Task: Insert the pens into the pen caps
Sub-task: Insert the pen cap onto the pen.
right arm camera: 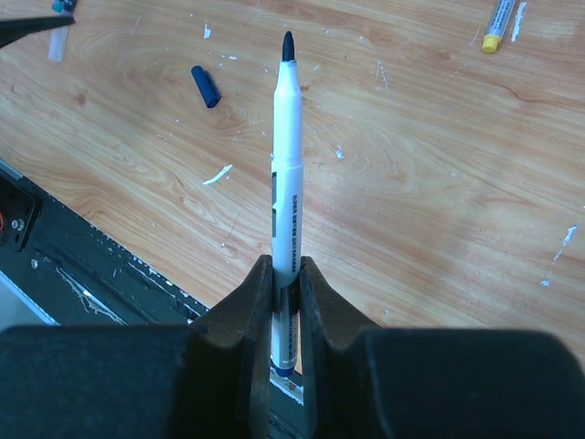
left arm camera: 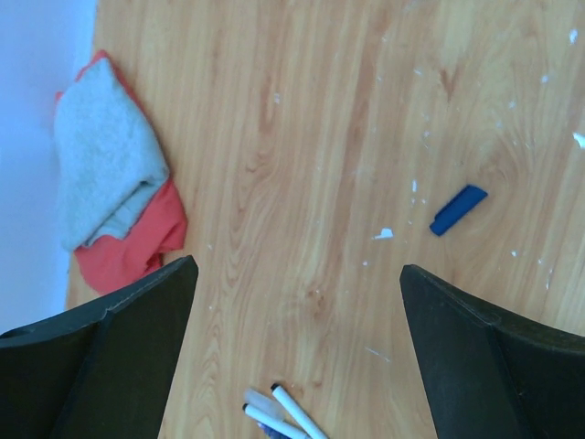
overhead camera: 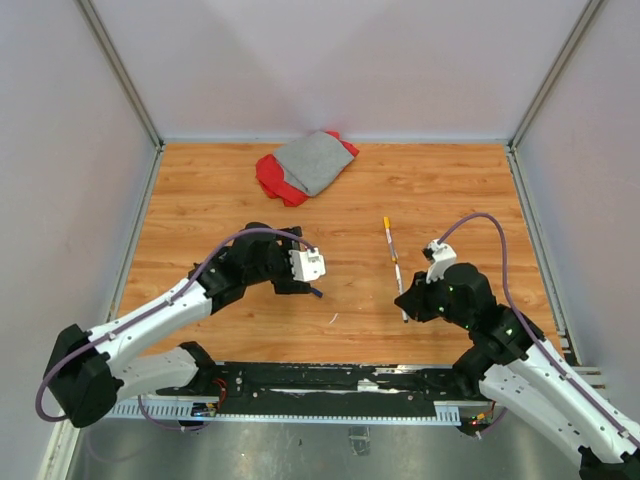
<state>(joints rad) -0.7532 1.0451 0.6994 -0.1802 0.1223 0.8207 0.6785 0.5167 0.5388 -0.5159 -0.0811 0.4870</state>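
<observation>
Your right fingers [right arm camera: 249, 297] pinch an uncapped pen [right arm camera: 287, 165]; left fingers [left arm camera: 137, 334] gape empty, and the blue cap [left arm camera: 459, 209] ahead may skid if nudged.

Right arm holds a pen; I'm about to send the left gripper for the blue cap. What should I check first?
1. Right gripper shut on pen: ok.
2. Pen tip bare, pointing away from the gripper: ok.
3. Left gripper open and empty: ok.
4. Blue cap lying free, nothing touching it: ok.
5. Cap centred ahead of left gripper: not ok, off to one side in the left wrist view.
6. Which cap end is open: cannot tell.
</observation>
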